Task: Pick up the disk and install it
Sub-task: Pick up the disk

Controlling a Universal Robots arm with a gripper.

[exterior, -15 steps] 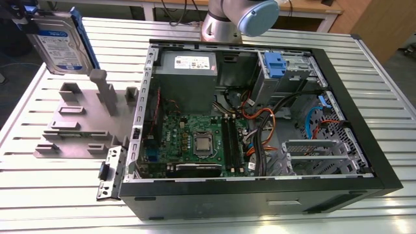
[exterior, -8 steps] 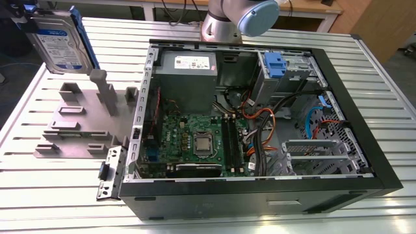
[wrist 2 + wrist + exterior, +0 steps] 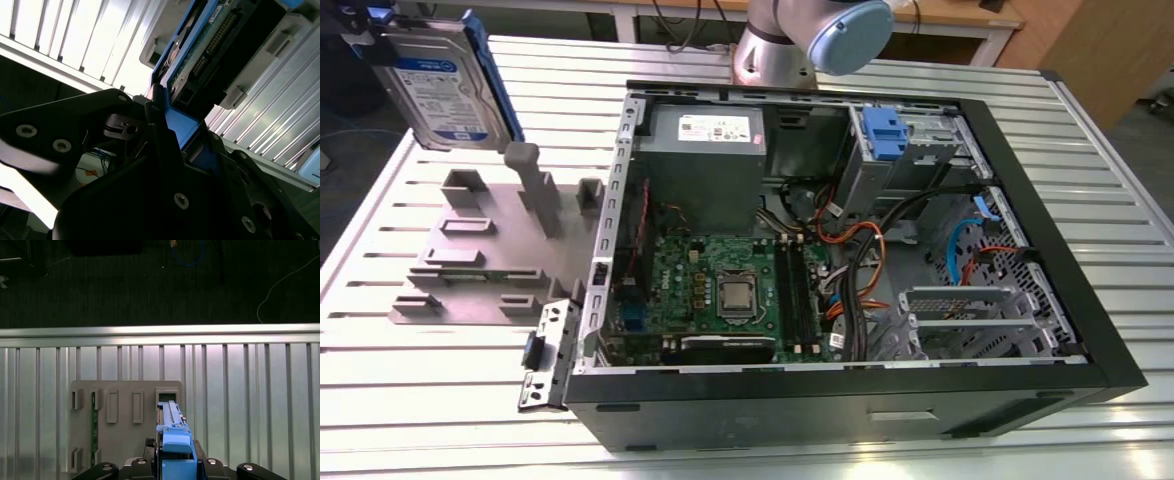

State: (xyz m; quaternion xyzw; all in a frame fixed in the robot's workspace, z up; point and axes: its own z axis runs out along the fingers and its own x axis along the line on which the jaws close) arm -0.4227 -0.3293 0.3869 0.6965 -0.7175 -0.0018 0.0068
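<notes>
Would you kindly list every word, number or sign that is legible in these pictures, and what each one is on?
No text can be read.
On the disk, the white-and-blue label: print too small to read.
On the power-supply box, the white sticker: too small to read.
On the motherboard: markings too blurred to read.

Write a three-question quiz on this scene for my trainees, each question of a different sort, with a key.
1. True or false: the disk lies inside the computer case.
2. What is the gripper shut on? A the disk; B an orange cable; C a fan.
3. Fill in: the disk is held up over the grey slotted ___.
Key: 1 false; 2 A; 3 stand.
</notes>
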